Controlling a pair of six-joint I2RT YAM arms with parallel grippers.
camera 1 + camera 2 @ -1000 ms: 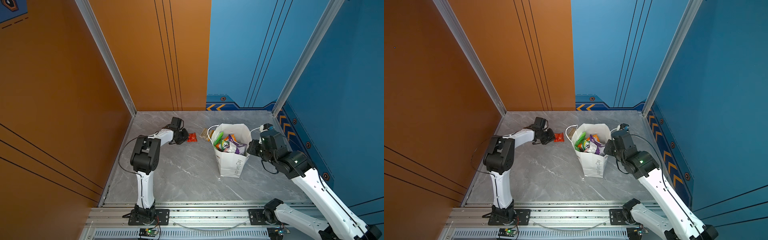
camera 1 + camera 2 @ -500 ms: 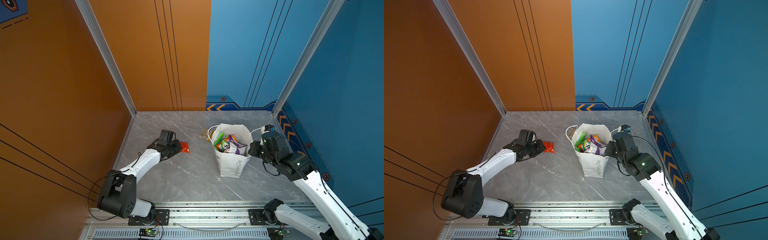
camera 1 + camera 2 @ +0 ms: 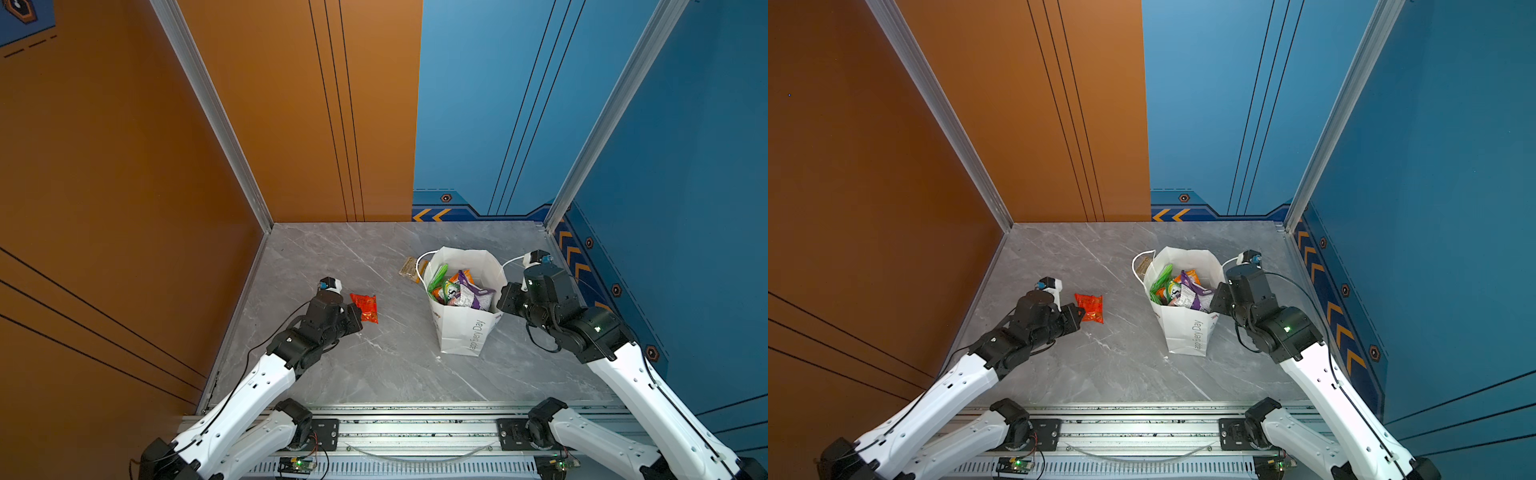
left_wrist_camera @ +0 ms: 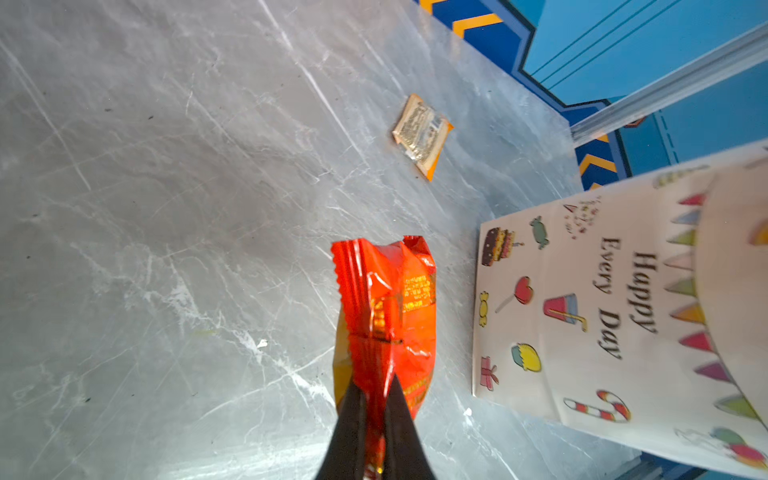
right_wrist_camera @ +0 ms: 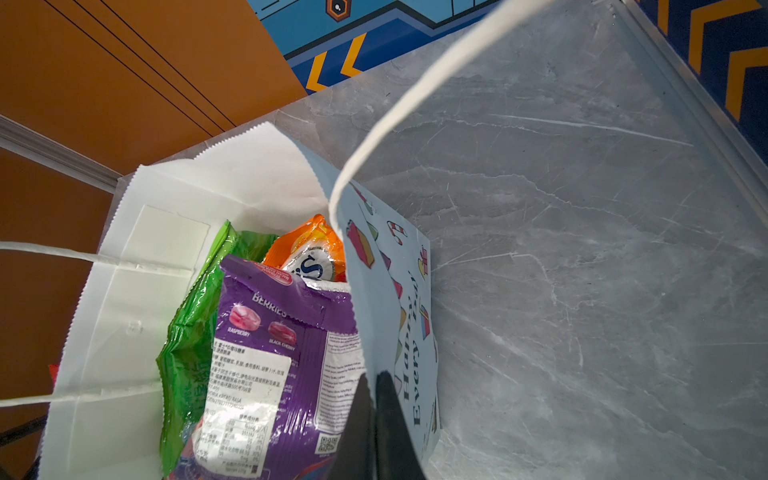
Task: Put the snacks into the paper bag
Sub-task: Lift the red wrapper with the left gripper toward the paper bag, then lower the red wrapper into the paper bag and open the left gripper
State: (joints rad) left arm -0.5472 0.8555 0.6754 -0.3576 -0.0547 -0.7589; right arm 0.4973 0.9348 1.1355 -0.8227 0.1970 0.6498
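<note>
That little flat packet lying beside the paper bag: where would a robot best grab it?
Probably from straight above, pinching across its shorter width. The packet lies flat on the table, so no side stands up to be gripped. Coming down on the end farther from the bag should keep clear of the cord handle hanging near it.

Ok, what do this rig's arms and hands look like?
The left arm and right arm have white shells, black joints and loose black cables. The left hand and right hand end in slim, tapered black fingers. A small green light glows on the right arm.
</note>
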